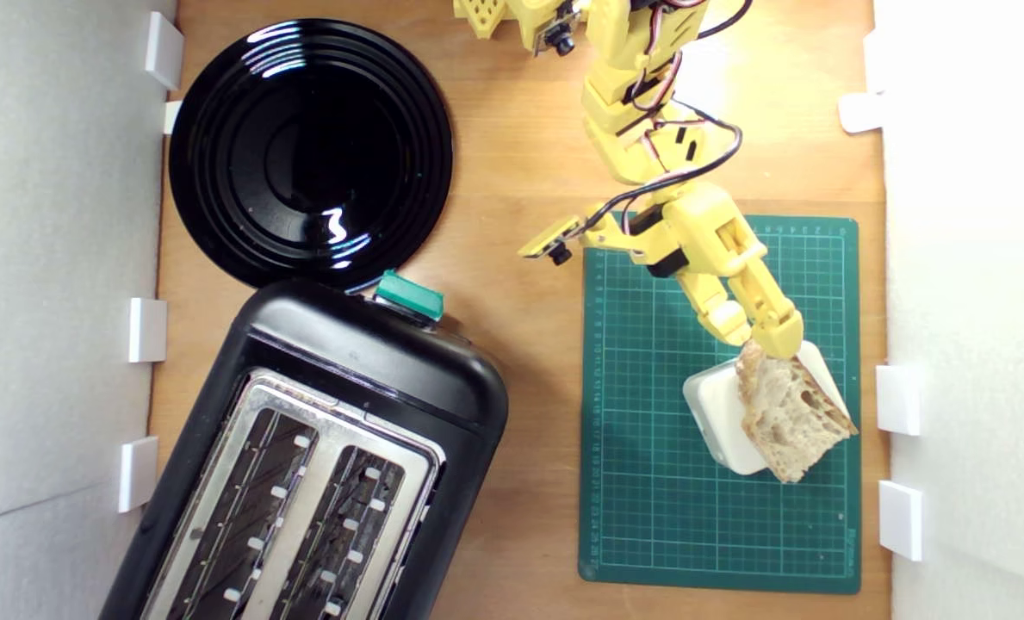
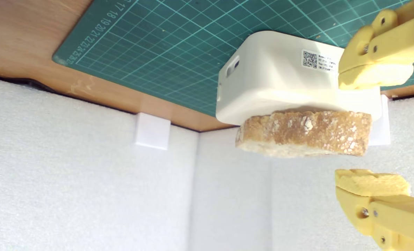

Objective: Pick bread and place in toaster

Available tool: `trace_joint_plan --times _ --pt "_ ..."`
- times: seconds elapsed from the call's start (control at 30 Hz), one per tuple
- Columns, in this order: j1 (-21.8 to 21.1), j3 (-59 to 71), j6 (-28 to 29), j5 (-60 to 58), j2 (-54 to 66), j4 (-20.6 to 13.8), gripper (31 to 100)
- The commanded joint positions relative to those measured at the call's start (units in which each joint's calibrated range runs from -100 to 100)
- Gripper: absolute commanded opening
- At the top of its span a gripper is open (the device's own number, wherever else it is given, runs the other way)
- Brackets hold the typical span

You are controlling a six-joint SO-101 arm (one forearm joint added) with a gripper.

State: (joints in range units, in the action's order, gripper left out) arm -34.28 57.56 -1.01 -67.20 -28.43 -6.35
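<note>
The tool [image 1: 766, 340] stands wide open, its fingers [image 2: 374, 75] set one on either side of the bread's [image 1: 787, 413] near end and gripping nothing. The bread lies flat on a cream block [image 1: 718, 413], overhanging its edge. The block sits on a green mat [image 1: 649, 482] on the worktop [image 1: 529, 172]. Well apart from the mat, toward the exterior view's left, are the toaster [image 1: 348, 379], slots empty, and a black plate [image 1: 309, 151] beside it.
</note>
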Motion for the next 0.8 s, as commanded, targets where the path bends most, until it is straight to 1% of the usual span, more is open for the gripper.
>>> trace_joint_plan --times 0.0,0.2,0.4,0.77 --pt "-0.7 -2.4 -0.3 0.1 0.9 0.4 83.0" --pt "-0.7 -3.0 -0.3 0.1 0.8 0.4 83.0" --pt "-0.8 -6.4 -0.3 0.1 -2.9 0.4 83.0" --pt "-0.8 -8.2 -0.3 0.1 -3.6 0.4 82.8"
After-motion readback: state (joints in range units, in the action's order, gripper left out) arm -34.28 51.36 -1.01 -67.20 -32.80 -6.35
